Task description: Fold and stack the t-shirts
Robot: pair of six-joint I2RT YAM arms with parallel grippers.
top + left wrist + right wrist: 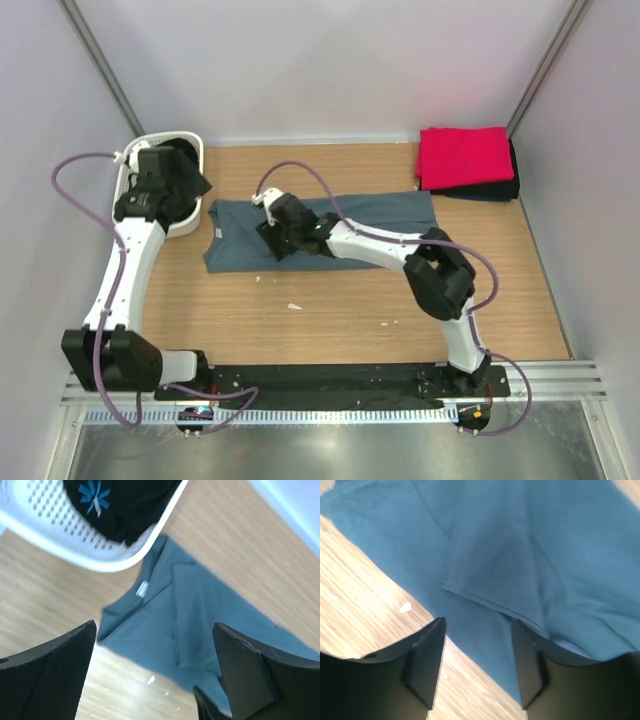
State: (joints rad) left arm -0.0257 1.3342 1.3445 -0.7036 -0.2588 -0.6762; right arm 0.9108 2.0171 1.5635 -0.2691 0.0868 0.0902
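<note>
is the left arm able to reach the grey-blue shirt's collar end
Probably yes: the left gripper hangs open above the shirt near its collar, nothing between; the right gripper is further along.

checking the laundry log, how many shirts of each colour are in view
blue-grey t-shirt: 1
red t-shirt, folded: 1
dark t-shirt under the red one: at least 1
black cloth in the white basket: 1
total: at least 4 in view
</note>
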